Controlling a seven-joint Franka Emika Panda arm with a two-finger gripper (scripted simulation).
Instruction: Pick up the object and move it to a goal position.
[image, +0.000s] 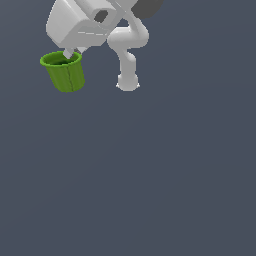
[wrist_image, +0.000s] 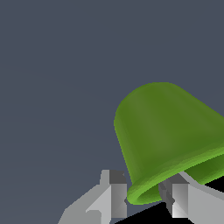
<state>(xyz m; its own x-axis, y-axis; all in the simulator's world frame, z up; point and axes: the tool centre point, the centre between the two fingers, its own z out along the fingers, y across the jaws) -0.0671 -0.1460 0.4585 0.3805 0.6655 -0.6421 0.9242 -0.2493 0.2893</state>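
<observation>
The object, a small bright green cup (image: 65, 75), is at the upper left of the exterior view, tilted slightly. My gripper (image: 72, 51) reaches down onto its thick rim from above and is shut on it. In the wrist view the cup (wrist_image: 166, 127) is close up at the lower right. Its rim is pinched between my gripper's (wrist_image: 144, 199) two grey fingers, one finger (wrist_image: 113, 197) outside the wall and the other (wrist_image: 177, 199) on the far side of the rim. Whether the cup's base touches the floor cannot be told.
The arm's white links and base (image: 127, 82) stand just to the exterior view's right of the cup. A plain dark grey floor (image: 150, 175) stretches all around, with no other object in view.
</observation>
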